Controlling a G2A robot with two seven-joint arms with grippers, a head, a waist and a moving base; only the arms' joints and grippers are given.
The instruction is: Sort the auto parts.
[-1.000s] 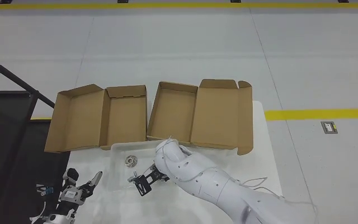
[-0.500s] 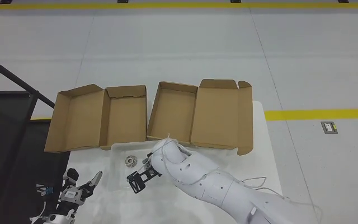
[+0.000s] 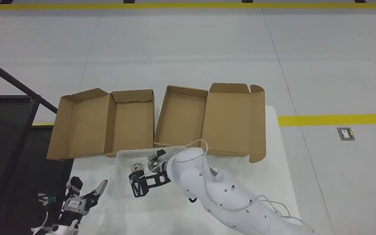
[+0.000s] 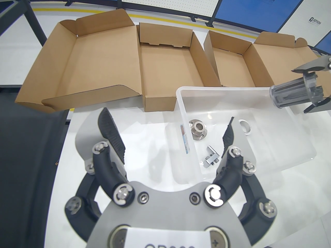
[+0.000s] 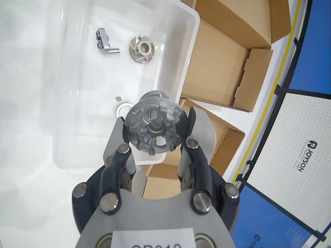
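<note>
Guessing we're mid-carry: grey splined hub (image 5: pixel 152 119) clamped in the right gripper's (image 5: pixel 157 127) jaws, above the clear bin (image 5: pixel 192 17). Next: swing over a cardboard box (image 3: pixel 132 120) and release. Left gripper (image 4: pixel 168 119) waits by the table's left edge, jaws apart.

My table (image 3: pixel 277 161) is a plain white top. Along its 12 o'clock side two brown cardboard boxes lie open, just beside each other. The left box (image 3: pixel 132 122) sits toward 11 o'clock. Its lid is folded out flat to 9 o'clock and reaches past the table's edge over a dark surface (image 4: pixel 31 156). The right box (image 3: pixel 181 117) sits at 12 o'clock, its lid spread flat toward 2 o'clock. At 6 o'clock of the boxes, close against their near walls, stands a clear plastic bin (image 3: pixel 122 155), straddling the line where the two boxes meet. A strip of bare white top runs at 3 o'clock of the right box's lid.
</note>
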